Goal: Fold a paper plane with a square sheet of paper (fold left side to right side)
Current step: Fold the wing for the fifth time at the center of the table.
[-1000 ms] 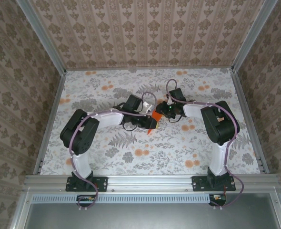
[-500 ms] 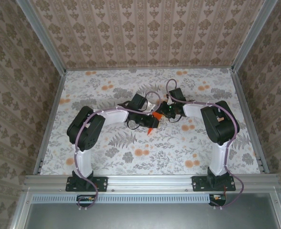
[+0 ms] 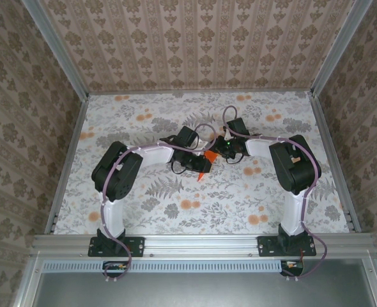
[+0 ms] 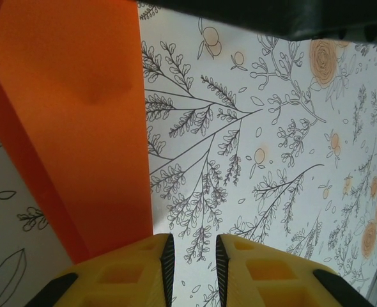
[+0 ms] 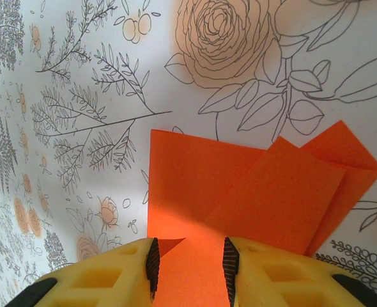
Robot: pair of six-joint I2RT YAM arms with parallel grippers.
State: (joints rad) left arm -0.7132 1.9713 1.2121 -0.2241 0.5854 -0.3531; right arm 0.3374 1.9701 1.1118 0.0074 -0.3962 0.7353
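Observation:
The square sheet of paper [image 3: 208, 155] is bright orange and folded into overlapping layers; it lies on the floral cloth mid-table, between the two grippers. In the left wrist view the paper [image 4: 67, 96] lies to the left of my left gripper [image 4: 193, 246], which is slightly open over bare cloth, its left finger [image 4: 131, 268] at the paper's edge. My right gripper [image 5: 188, 252] is open and straddles the paper [image 5: 239, 185], a layer of which runs between its pads with one corner slightly lifted. From above, the left gripper [image 3: 200, 167] and right gripper [image 3: 215, 152] nearly meet over the paper.
The table [image 3: 144, 204] is covered in a floral cloth and fenced by metal rails [image 3: 67, 166] and patterned walls. Purple cables loop over both wrists near the paper. Open cloth lies all around the grippers.
The left arm's elbow and wrist have shifted right, toward the paper, and its jaws stand a touch wider. The right arm and the paper have hardly moved.

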